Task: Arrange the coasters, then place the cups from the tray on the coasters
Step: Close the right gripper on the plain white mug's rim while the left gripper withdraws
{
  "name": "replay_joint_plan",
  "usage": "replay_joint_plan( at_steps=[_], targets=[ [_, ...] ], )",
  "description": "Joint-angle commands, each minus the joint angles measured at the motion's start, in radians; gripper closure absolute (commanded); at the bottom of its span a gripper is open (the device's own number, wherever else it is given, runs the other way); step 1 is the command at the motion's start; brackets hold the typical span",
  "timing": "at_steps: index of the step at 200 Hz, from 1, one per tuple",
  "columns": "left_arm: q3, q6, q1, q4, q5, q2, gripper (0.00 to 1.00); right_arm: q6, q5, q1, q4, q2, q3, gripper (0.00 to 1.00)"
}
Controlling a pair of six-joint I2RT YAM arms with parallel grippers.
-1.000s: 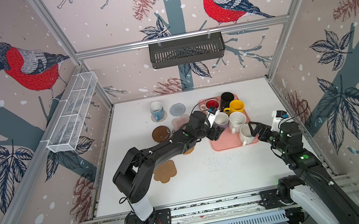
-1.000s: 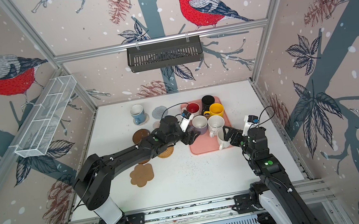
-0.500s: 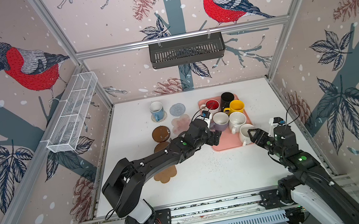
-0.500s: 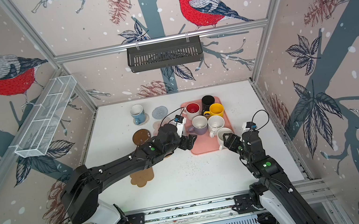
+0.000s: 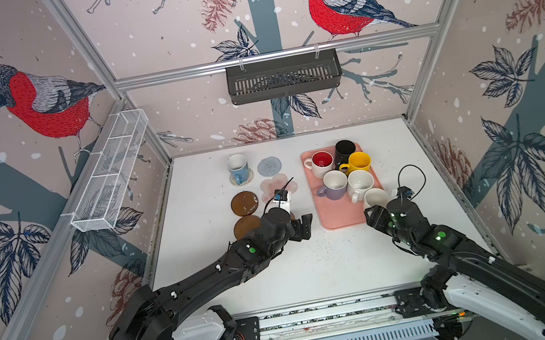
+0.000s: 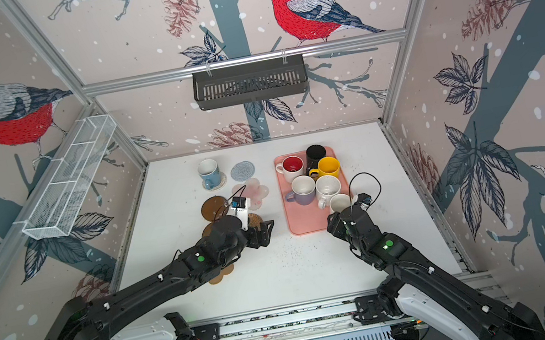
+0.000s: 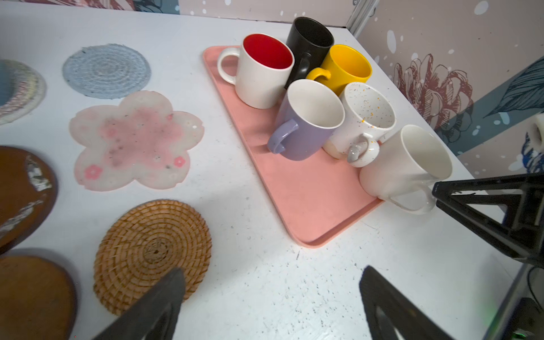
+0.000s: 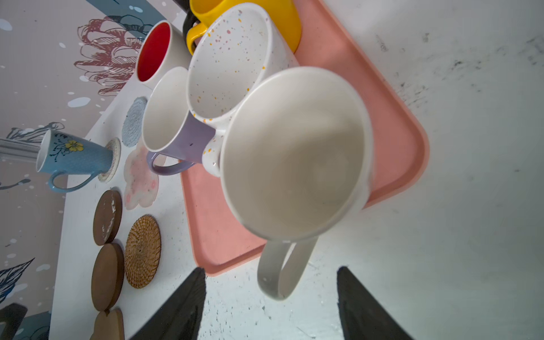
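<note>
Right gripper [image 8: 270, 270] is spread wide and pinches nothing: its jaws straddle the handle [image 8: 268, 265] of the plain white mug [image 8: 294, 153] with a gap either side, no contact we can see. We place that mug at the near right corner of the tray [image 5: 338, 214], handle poking out past the rim, body touching the speckled mug [image 5: 359, 182]; flat or tipped, we cannot tell. Left gripper [image 7: 272, 270] is also spread and empty, and hovers over bare table between the wicker round [image 7: 153, 250] and the tray. Coasters look arranged in a cluster left of the tray: grey-blue woven round [image 5: 269, 166], pink flower [image 5: 275, 183], brown disc [image 5: 245, 203], second brown disc [image 5: 247, 227], cork flower [image 6: 221, 275] half under the left arm. The light blue mug [image 5: 237, 167] already stands on the beige woven round [image 7: 23, 94]. Also on the tray: red-lined mug [image 5: 320, 163], black mug [image 5: 345, 151], yellow mug [image 5: 359, 162], lavender mug [image 5: 335, 184]. We judge the step as the second cup, at the grasp, six cups left to move. The next move calls for closing squarely on the handle, lifting straight up so the speckled mug is not dragged, then carrying across to a free coaster; the left arm sits in that path, so we think it has to clear out or take over
</note>
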Motion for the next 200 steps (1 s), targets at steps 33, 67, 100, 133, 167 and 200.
replay_joint_plan(
  at_steps=[33,67,100,133,167,200],
  targets=[
    [-0.091,-0.037,0.008,0.019,-0.062,-0.081,0.06,0.064,0.077,0.016,-0.042,0.147,0.076,0.29],
    [-0.122,-0.039,0.011,0.033,-0.061,-0.111,0.06,0.094,0.138,0.046,-0.068,0.193,0.108,0.29],
    [-0.141,-0.034,0.018,0.033,-0.063,-0.131,0.06,0.098,0.175,0.076,-0.077,0.239,0.115,0.35],
    [-0.16,-0.036,0.025,0.031,-0.062,-0.156,0.05,0.088,0.219,0.097,-0.088,0.265,0.115,0.43],
    [-0.17,-0.039,0.03,0.032,-0.056,-0.169,0.05,0.064,0.246,0.101,-0.094,0.278,0.112,0.48],
    [-0.168,-0.036,0.034,0.025,-0.056,-0.166,0.05,0.027,0.261,0.103,-0.103,0.278,0.122,0.62]
  ],
)
